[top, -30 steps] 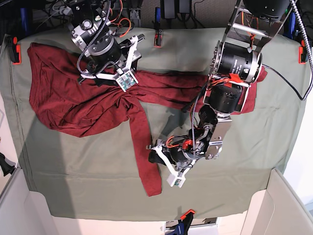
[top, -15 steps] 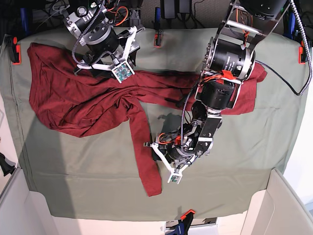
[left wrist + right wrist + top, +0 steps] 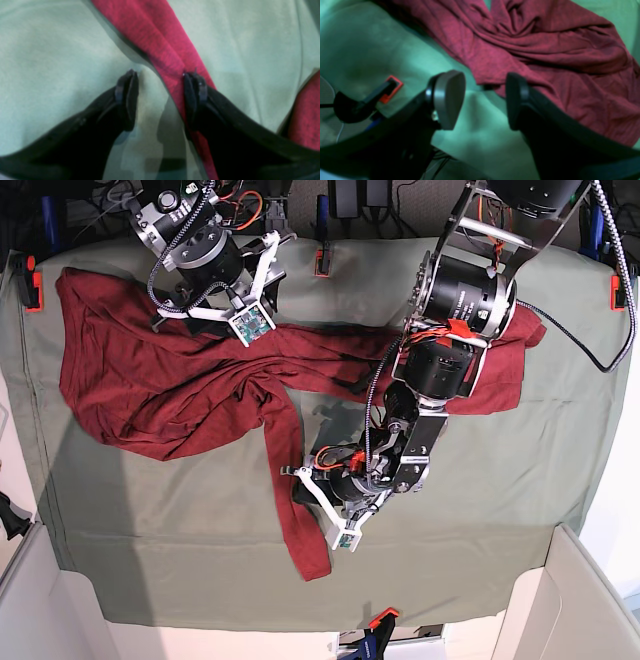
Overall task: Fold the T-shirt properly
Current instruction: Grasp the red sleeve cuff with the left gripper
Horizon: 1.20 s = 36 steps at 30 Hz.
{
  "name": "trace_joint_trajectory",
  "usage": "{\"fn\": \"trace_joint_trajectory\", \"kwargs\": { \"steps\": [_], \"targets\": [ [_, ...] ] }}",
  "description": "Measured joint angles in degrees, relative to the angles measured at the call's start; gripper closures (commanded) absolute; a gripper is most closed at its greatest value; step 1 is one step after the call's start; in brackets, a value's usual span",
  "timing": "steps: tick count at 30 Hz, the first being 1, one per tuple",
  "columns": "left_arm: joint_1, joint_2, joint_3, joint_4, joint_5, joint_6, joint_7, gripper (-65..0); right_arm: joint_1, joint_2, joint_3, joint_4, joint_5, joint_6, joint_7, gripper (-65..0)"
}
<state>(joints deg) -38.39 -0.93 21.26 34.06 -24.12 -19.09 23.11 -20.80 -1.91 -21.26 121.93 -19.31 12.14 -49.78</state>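
The brick-red T-shirt (image 3: 150,385) lies crumpled across the back of the sage-green table cloth (image 3: 150,510). One long sleeve (image 3: 290,480) trails toward the front. My left gripper (image 3: 303,498) is open and low at that sleeve. In the left wrist view my left gripper (image 3: 161,97) has its right finger (image 3: 195,95) resting on the sleeve (image 3: 160,45) and its left finger on bare cloth. My right gripper (image 3: 275,265) is open and empty above the shirt's back edge. In the right wrist view my right gripper (image 3: 483,100) hangs over green cloth, with the shirt's folds (image 3: 545,50) just beyond.
Red-tipped clamps pin the cloth at the back left (image 3: 30,280), back middle (image 3: 322,255), back right (image 3: 618,285) and front edge (image 3: 378,620). One clamp also shows in the right wrist view (image 3: 391,88). White panels stand at the front corners (image 3: 560,600). Cables hang behind the table.
My left gripper has moved to my right, from beside the sleeve onto it. My right gripper has moved back and up a little, off the shirt's bunched middle. The shirt has barely shifted.
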Motion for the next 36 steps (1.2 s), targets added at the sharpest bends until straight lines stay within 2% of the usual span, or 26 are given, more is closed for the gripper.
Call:
{"fn": "trace_joint_trajectory", "kwargs": {
  "steps": [6,10,20,21,22,25,29,32,36],
  "targets": [
    [-0.02,0.31,0.0,0.0,0.0,-0.02,0.24,-32.4,0.0,0.0,0.02,0.0,-0.02,0.0,0.0,-31.2],
    [0.09,1.09,0.0,0.0,-2.62,-2.82,1.79,-32.4,0.0,0.0,0.02,0.0,0.0,0.0,0.0,-31.2],
    [-0.96,2.34,0.0,0.0,-0.76,-2.97,2.58,-31.7,-0.02,0.0,0.0,0.0,-0.02,0.0,0.0,-31.2],
    [-0.94,2.36,0.0,-0.02,-0.28,-2.14,2.58,-28.9,-0.04,0.0,0.02,0.0,-0.02,0.0,0.0,-31.2],
    [-0.96,2.38,0.0,-0.02,0.42,-1.66,2.58,-23.5,-0.02,0.0,0.02,0.0,-0.02,0.0,0.0,-31.2],
    [-0.94,2.36,0.0,-0.02,3.87,-1.29,0.85,0.0,-0.02,0.0,0.02,0.0,-0.02,0.0,0.0,-31.2],
    [-0.81,2.36,0.0,-0.02,7.15,-1.29,-0.48,0.0,-0.02,0.0,0.02,0.0,-0.02,0.0,0.0,-31.2],
    [-0.9,1.7,0.0,0.0,7.17,-1.29,-2.01,0.0,-0.02,0.0,0.02,0.0,-0.02,0.0,0.0,-31.2],
    [-0.94,-2.43,0.07,3.69,5.07,-1.51,-0.81,0.0,-0.07,0.15,0.0,0.0,-0.02,0.0,0.04,-31.2]
  ]
}}
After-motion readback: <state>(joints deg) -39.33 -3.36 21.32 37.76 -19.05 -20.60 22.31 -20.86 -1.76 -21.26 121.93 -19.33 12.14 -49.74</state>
